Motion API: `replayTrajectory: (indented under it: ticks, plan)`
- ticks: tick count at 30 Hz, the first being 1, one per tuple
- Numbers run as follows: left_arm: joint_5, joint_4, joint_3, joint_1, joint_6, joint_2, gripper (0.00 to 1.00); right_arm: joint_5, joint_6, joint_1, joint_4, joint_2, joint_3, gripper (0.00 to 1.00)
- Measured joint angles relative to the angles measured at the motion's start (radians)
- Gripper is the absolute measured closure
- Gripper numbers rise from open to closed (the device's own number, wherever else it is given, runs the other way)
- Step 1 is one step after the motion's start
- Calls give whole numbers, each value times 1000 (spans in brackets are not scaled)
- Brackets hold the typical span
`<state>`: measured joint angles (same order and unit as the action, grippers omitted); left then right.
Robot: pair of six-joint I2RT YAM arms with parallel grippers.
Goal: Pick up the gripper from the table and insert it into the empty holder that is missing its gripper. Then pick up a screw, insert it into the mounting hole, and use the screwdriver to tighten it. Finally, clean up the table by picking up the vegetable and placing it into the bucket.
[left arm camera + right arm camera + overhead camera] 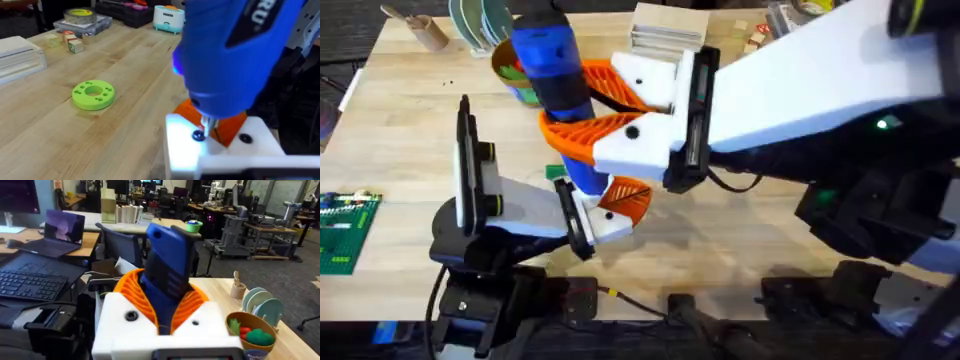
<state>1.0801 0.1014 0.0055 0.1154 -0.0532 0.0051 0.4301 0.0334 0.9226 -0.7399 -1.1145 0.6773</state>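
Screwdriver [555, 85] is clamped in the right hand [615, 115], tip down on a screw [198, 135] in the white holder [220, 150], so I'd say we're mid-tightening. The orange gripper [210, 120] looks already seated there. The left hand is keeping the holder under the screwdriver. Farther out on the counter [125, 75], the bucket [252, 335] holds red and green produce; cleanup looks undone.

My right gripper [582, 108] is white with orange ribbed pads, closed on the bright blue screwdriver [552, 60] with its dark grip band. The holder [220, 150] is white, carrying the orange gripper [226, 129]. Farther right lies a lime-green disc [93, 94] on the pale wood table [125, 65].
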Motion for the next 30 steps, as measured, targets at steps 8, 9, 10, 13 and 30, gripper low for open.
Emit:
replayTrajectory:
  ticks: [8,9,10,13,30]
  plan:
    - [0,0,0,0,0,0,984,-4,0,0,0,-3,0,906]
    - [0,0,0,0,0,0,984,-4,0,0,0,-3,0,906]
    - [0,0,0,0,0,0,984,-4,0,0,0,-3,0,906]
    - [0,0,0,0,0,0,984,-4,7,0,0,-3,0,906]
    - [0,0,0,0,0,0,984,-26,19,0,34,-3,0,913]
